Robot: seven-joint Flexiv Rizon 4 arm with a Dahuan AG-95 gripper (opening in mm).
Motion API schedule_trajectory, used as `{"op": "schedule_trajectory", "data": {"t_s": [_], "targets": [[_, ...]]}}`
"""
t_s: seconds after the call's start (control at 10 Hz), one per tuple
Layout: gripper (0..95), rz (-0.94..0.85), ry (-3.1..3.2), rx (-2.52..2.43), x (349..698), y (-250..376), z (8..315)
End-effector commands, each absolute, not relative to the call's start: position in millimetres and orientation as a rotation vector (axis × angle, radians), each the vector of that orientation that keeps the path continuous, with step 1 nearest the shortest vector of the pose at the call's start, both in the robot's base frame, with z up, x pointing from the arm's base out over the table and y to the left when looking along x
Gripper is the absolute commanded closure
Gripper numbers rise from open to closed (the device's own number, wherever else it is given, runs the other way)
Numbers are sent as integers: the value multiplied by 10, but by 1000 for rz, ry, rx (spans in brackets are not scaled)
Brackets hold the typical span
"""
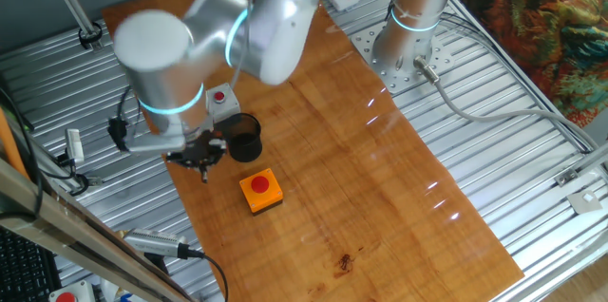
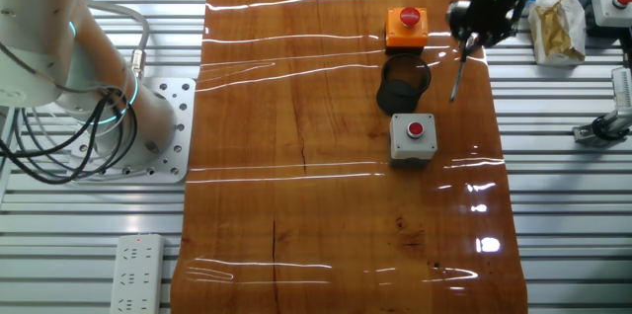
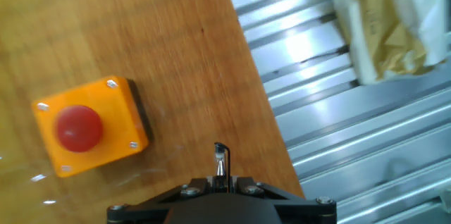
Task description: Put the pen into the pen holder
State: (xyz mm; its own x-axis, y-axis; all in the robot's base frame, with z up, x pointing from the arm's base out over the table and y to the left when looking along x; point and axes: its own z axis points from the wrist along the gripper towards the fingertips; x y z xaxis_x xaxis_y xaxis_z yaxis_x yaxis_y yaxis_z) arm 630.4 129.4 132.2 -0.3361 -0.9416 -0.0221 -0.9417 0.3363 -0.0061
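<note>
The tool (image 2: 472,30) is clamped on the pen (image 2: 458,72) above the table (image 2: 296,156), at two o'clock from the pen holder (image 2: 403,84), insertion still pending

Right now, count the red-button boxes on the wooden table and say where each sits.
2. The orange box sits on one side of the black pen holder, the grey box on the opposite side. More button boxes may stand off the table edge.

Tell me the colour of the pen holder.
Black; the pen holder shows best in the other fixed view.
</note>
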Motion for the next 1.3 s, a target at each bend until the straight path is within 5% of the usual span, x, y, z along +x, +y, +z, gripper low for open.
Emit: {"op": "schedule_trajectory", "data": {"t_s": [0.1, 0.6, 1.3], "targets": [[950, 48, 2570, -1759, 6241, 1393, 1580], [950, 129, 2562, -1688, 6080, 1583, 1800], [950, 286, 2520, -1568, 5776, 1357, 1579]]}}
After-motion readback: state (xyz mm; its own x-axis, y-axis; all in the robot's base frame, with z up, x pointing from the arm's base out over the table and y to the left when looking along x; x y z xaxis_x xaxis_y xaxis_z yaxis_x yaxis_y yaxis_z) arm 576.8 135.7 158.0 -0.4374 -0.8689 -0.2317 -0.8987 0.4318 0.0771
